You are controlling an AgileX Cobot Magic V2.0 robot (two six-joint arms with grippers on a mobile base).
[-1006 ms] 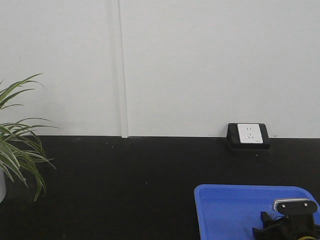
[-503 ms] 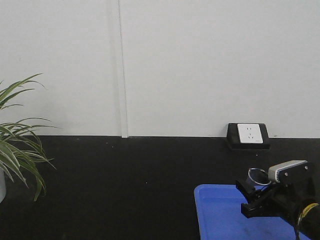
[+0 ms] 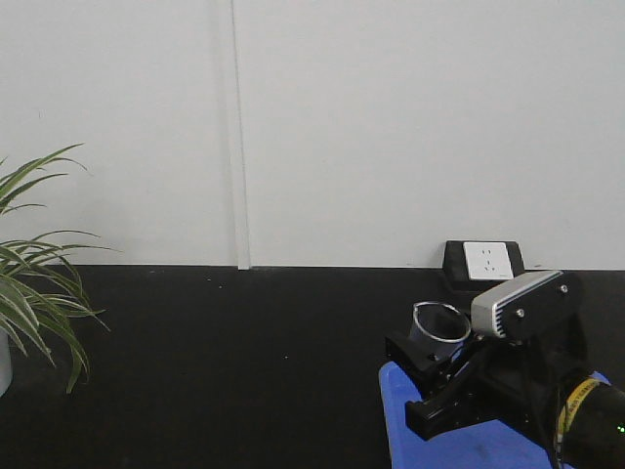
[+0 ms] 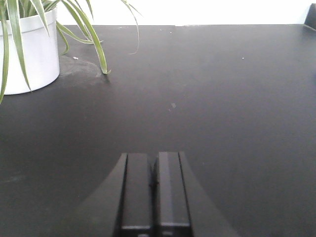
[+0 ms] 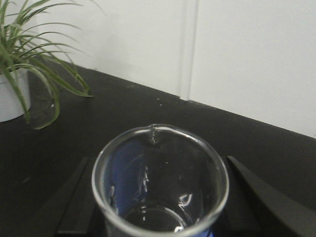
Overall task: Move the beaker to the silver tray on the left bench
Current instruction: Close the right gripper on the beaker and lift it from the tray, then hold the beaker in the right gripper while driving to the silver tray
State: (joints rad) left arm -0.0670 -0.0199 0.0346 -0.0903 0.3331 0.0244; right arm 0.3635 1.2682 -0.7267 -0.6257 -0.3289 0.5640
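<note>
Carrying is the step in hand, by my reading: the right gripper (image 3: 428, 376) is clamped on the beaker (image 5: 160, 190), which sits between its jaws and appears clear of the blue tray (image 3: 398, 389) just beneath them. The glass has its long axis close to vertical, mouth up, leaning slightly. Its small pouring lip points away from the jaws' base, toward the wall. The left gripper (image 4: 154, 173) has its jaws pressed together on nothing, over black worktop (image 4: 222, 98), with the potted plant (image 4: 27, 54) well ahead and to their left. No silver tray shows anywhere, so next I'd travel left, keeping the glass level, until it appears below the jaws.
</note>
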